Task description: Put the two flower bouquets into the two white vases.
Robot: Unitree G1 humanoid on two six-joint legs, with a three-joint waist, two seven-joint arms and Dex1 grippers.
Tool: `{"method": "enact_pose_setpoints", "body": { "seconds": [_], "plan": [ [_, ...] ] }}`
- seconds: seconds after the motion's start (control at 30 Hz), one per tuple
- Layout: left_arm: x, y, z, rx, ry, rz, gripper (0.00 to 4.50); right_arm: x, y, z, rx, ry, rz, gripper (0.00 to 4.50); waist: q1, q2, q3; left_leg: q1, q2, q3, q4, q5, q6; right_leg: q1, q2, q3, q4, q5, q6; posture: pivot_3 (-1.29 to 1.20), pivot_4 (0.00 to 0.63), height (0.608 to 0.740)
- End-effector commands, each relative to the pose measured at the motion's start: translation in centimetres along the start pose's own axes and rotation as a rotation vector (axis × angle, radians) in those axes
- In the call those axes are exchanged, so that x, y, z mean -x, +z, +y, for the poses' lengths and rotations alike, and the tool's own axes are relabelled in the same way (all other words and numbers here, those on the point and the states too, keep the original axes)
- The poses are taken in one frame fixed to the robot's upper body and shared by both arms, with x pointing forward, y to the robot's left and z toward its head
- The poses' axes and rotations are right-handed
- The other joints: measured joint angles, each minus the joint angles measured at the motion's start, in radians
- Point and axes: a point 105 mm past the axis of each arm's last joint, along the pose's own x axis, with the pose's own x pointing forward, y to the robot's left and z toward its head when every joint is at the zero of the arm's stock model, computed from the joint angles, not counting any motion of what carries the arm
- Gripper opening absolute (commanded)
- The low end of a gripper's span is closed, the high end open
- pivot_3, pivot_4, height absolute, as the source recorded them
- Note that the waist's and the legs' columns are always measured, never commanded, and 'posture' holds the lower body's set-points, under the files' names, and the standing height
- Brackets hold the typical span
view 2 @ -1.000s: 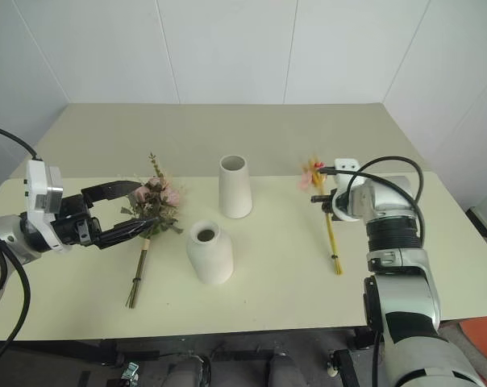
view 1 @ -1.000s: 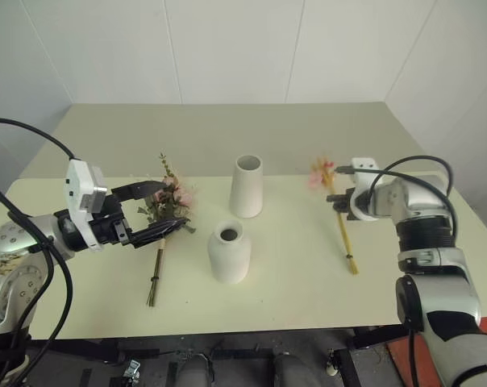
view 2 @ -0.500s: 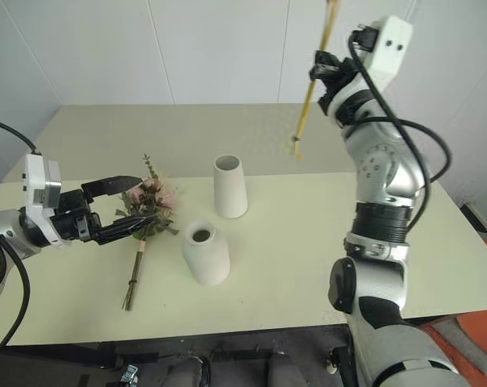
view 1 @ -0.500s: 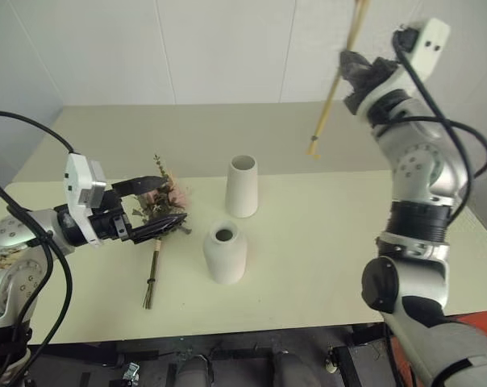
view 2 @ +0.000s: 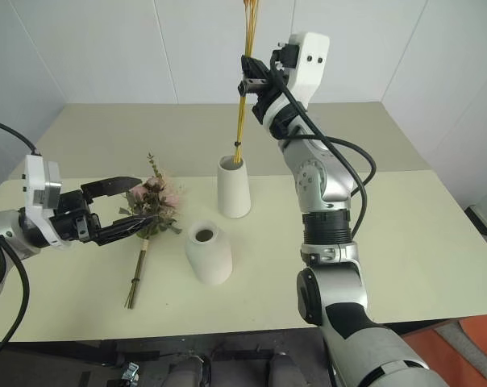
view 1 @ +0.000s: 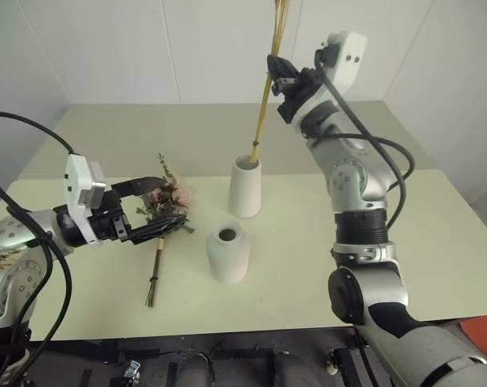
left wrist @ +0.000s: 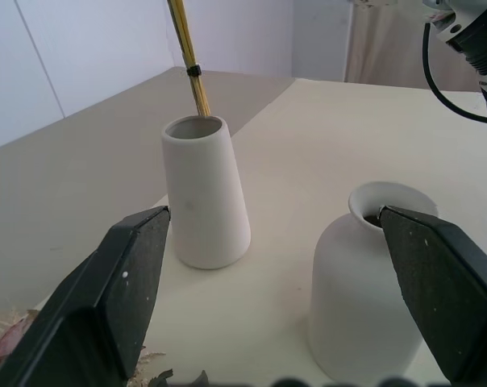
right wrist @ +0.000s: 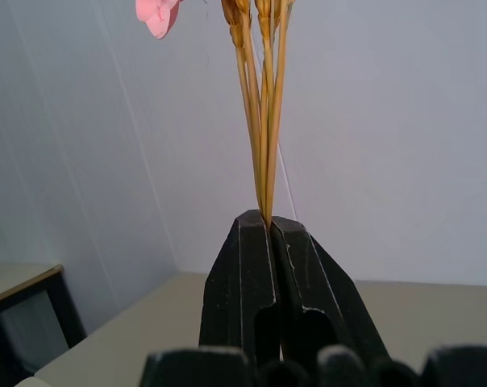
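Now the right gripper (view 1: 277, 79), clamped on the slim bunch (view 1: 265, 97), holds its stem ends seemingly just inside the taller vase (view 1: 245, 187), while the left gripper (view 1: 164, 205), spread wide, flanks the bushy bunch (view 1: 168, 203) at the shorter vase's (view 1: 228, 252) 10 o'clock.

White vases (view 1: 245, 187), yellow-stemmed bouquet (view 1: 265, 97)
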Motion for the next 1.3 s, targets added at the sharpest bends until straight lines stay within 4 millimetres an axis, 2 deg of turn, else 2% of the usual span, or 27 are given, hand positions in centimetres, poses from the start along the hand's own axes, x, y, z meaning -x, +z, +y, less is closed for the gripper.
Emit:
{"method": "enact_pose_setpoints", "body": {
  "seconds": [0.03,0.27,0.37,0.57,0.7,0.97,1.13,1.23,1.3],
  "plan": [
    [0.4,1.2,-0.1,-0.063,0.015,-0.012,4.50,-0.5,1.2,1.0,0.026,0.037,-0.063,0.04,0.000,0.000,0.000,0.000,0.000,0.000,0.000,0.000,0.000,0.000,0.000,0.000,0.000,0.000,0.000,0.00,0.150,0.740],
    [0.5,1.3,-0.1,-0.065,0.021,-0.011,4.50,0.5,-2.6,1.5,0.069,0.070,0.006,0.04,-0.001,0.000,0.000,0.000,0.000,0.000,0.000,0.000,0.000,0.000,0.000,0.000,0.000,0.000,0.000,0.00,0.150,0.740],
    [0.4,1.3,-0.2,-0.063,0.022,-0.010,4.50,1.8,-3.2,1.4,0.069,0.094,0.020,0.69,0.001,0.000,0.000,0.000,0.000,0.000,0.000,0.000,0.000,0.000,0.000,0.000,0.000,0.000,0.000,0.00,0.150,0.740],
    [0.5,0.8,-0.1,-0.053,0.039,0.016,4.50,5.2,-3.1,1.1,0.081,0.142,0.056,2.70,0.004,0.000,0.000,0.000,0.000,0.000,0.000,0.000,0.000,0.000,0.000,0.000,0.000,0.000,0.000,0.00,0.150,0.740],
    [0.5,-1.9,0.9,-0.044,0.134,0.215,4.50,8.7,-2.7,0.7,0.142,0.254,0.156,4.12,0.004,0.000,0.000,0.000,0.000,0.000,0.000,0.000,0.000,0.000,0.000,0.000,0.000,0.000,0.000,0.00,0.150,0.740],
    [0.7,-5.3,2.3,0.069,0.241,0.533,4.50,13.8,-0.7,0.5,0.257,0.528,0.346,4.12,0.003,0.000,0.000,0.002,0.000,0.000,0.000,0.000,0.000,0.002,0.000,0.000,0.000,0.000,0.001,0.00,0.150,0.740],
    [0.4,-7.5,3.7,0.090,0.331,0.715,4.50,15.8,-0.1,0.5,0.277,0.665,0.441,4.12,0.005,-0.001,0.000,0.004,0.000,0.001,0.000,0.000,0.000,0.003,0.001,0.001,0.000,0.000,0.001,0.00,0.150,0.740],
    [-0.4,-8.0,4.1,0.169,0.359,0.752,4.50,16.5,0.2,0.4,0.296,0.714,0.471,4.12,0.008,-0.001,0.000,0.004,0.000,0.001,0.000,0.000,0.000,0.003,0.001,0.001,0.000,-0.001,0.001,0.00,0.150,0.740],
    [-0.7,-8.5,4.0,0.193,0.365,0.836,4.50,16.7,0.4,0.3,0.306,0.733,0.483,4.12,0.009,-0.002,0.001,0.003,-0.001,0.001,0.001,0.000,0.000,0.003,0.001,0.001,-0.001,-0.001,0.001,0.00,0.150,0.740]
  ]
}}
